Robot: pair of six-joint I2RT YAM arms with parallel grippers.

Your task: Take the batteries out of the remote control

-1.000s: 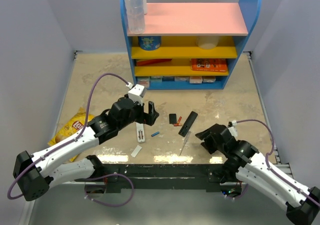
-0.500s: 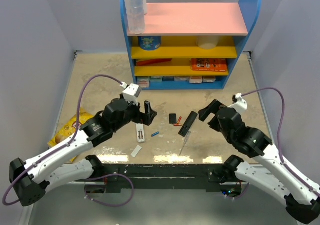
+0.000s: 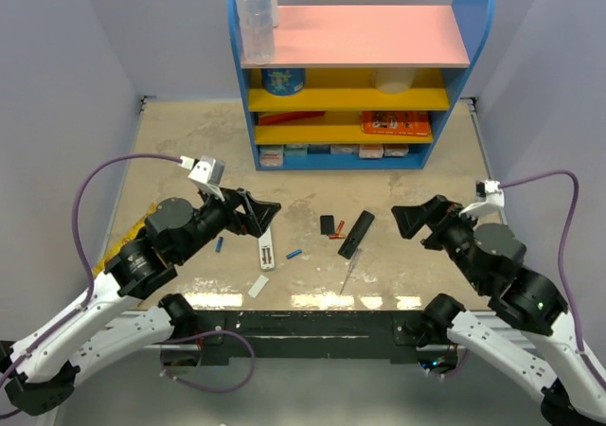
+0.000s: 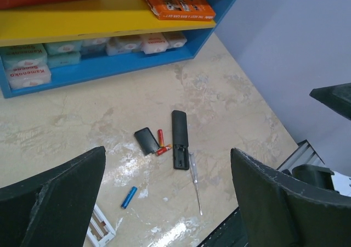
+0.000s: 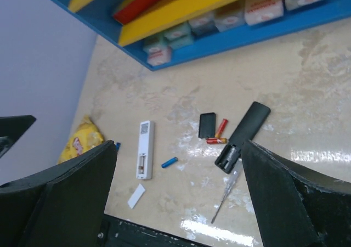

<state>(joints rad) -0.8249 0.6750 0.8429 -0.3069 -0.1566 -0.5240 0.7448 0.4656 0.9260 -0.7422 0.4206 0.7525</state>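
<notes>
The left gripper [image 3: 263, 214] hangs above the surface [image 3: 189, 151] with its fingers spread wide and nothing between them. On its left, a little nearer the arm's base, one blue battery [image 3: 219, 244] lies loose on the surface. Further left, a yellow chip bag [image 5: 82, 140] shows partly from behind the arm.

Just in front of the gripper's tips and slightly to their right lies the white remote [image 3: 267, 252], with its battery bay open and facing up. A small white cover [image 3: 258, 286] lies apart from it, nearer the arm bases. A second blue battery [image 3: 294, 254] rests just to the right of the white remote, out of it.

Between the two grippers a black cover [image 3: 327, 224] lies flat. Two red batteries [image 4: 160, 136] sit between it and the black remote [image 3: 356, 234], close to both. A thin grey stick [image 3: 348, 275] lies near the remote's closer end.

The right gripper [image 3: 409, 221] is raised to the right of the black remote and near it. Its fingers stand wide apart and hold nothing.
</notes>
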